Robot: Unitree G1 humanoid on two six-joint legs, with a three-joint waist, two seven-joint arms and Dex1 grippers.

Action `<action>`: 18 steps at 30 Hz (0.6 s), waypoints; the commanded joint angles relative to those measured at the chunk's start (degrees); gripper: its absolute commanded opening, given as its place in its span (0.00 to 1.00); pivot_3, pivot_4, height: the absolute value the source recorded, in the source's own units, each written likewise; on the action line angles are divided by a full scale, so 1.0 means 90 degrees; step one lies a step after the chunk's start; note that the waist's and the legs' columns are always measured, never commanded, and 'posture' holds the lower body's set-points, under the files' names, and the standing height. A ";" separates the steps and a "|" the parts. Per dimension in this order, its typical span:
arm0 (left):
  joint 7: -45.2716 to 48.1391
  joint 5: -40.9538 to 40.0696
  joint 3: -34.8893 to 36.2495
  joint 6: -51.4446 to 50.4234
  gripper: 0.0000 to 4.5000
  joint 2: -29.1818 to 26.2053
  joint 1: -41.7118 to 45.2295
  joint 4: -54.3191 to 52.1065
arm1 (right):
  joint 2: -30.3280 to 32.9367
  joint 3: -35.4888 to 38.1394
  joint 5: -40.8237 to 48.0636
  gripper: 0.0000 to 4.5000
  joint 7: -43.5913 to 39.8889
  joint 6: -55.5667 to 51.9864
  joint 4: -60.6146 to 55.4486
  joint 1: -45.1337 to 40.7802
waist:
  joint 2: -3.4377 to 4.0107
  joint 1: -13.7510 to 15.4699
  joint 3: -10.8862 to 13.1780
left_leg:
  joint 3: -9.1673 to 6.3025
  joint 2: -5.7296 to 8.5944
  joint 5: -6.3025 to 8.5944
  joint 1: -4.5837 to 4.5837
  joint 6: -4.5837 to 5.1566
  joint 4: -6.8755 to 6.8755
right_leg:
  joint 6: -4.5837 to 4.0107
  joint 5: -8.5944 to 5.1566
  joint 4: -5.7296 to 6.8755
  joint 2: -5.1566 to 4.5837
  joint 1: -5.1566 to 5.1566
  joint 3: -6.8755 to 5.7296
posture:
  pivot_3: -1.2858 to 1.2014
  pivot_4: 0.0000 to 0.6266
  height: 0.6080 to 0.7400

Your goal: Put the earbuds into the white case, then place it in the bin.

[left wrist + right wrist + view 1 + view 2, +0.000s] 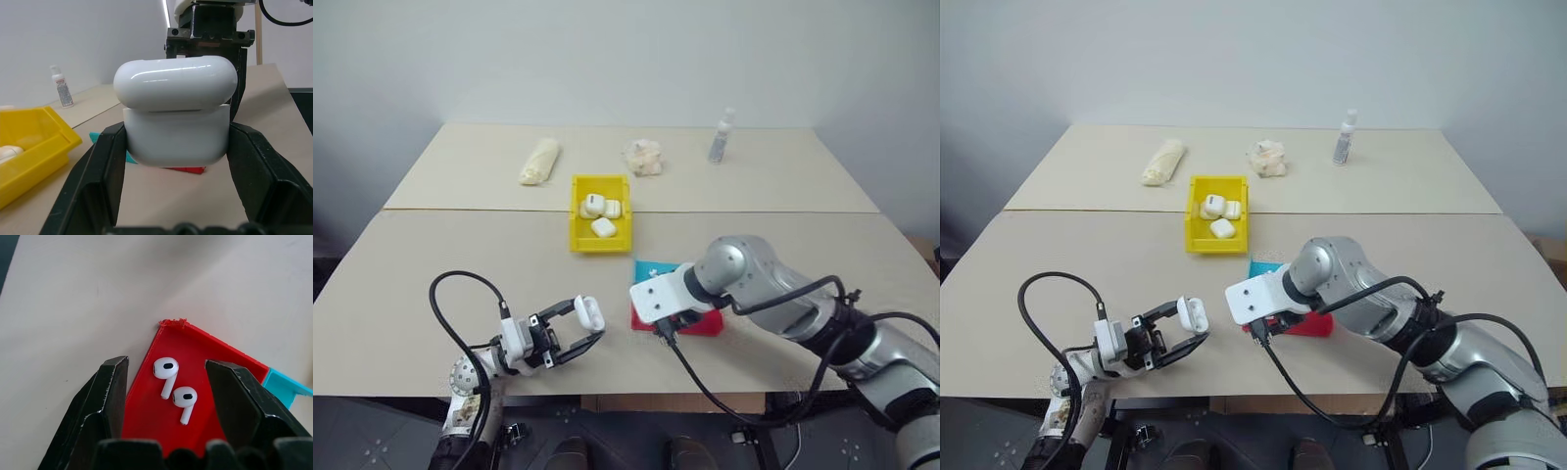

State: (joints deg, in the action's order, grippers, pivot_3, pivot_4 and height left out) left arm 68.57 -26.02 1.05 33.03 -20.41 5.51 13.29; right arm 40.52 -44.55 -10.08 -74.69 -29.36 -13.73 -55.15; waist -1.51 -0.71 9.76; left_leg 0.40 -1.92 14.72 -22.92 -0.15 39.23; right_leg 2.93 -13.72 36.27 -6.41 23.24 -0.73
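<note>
My left gripper (588,320) is shut on the white case (589,312), held just above the table's near left part. In the left wrist view the case (175,117) sits between the two black fingers (100,166), lid on top and open. Both earbuds (166,372) (185,400) lie side by side on the red part of the tray (146,421). My right gripper (167,363) hangs open over them, pointing down, one finger on either side, touching neither. The yellow bin (576,217) stands behind the tray (707,324), toward the table's middle.
The bin holds several white cases (603,226). At the far side of the table lie a cream rolled bundle (540,161), a crumpled pale lump (644,157) and a small bottle (721,135). My right gripper (205,29) shows just behind the held case.
</note>
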 commanded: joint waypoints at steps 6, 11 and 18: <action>-0.0166 0.0002 0.0109 -0.0024 0.61 -0.0323 -0.0393 -0.0563 | -0.0361 0.0010 -0.0446 0.66 -0.0282 0.0813 0.0620 -0.0127 | 0.0002 -0.0002 0.0000 | 0.0002 -0.0003 0.0000 0.0003 0.0000 0.0000 | -0.0001 0.0000 0.0003 0.0002 0.0000 0.0001 | 0.52 0.24 1.00; -0.0334 0.0059 0.0092 -0.0012 0.61 -0.0310 -0.0404 -0.0658 | -0.0551 0.0108 -0.0645 0.46 -0.0288 0.1044 0.0892 -0.0052 | 0.0002 0.0000 0.0001 | 0.0002 -0.0002 0.0000 0.0003 0.0000 0.0000 | -0.0001 0.0000 0.0002 0.0003 -0.0001 0.0000 | 0.52 0.24 1.00; -0.0384 0.0112 0.0037 -0.0032 0.61 -0.0328 -0.0458 -0.0715 | -0.0610 0.0153 -0.0871 0.46 -0.0365 0.1216 0.1061 0.0018 | 0.0002 0.0000 0.0001 | 0.0002 -0.0002 0.0000 0.0003 0.0000 0.0000 | -0.0001 0.0000 0.0003 0.0003 -0.0001 0.0000 | 0.52 0.24 1.00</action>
State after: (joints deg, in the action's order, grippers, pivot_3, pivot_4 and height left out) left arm 65.69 -24.81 1.29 32.34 -23.06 1.65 9.44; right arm 35.15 -44.69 -17.35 -77.45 -19.41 -3.80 -54.92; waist -1.50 -0.71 9.76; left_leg 0.41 -1.94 14.72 -22.90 -0.16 39.23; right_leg 2.92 -13.71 36.30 -6.38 23.24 -0.73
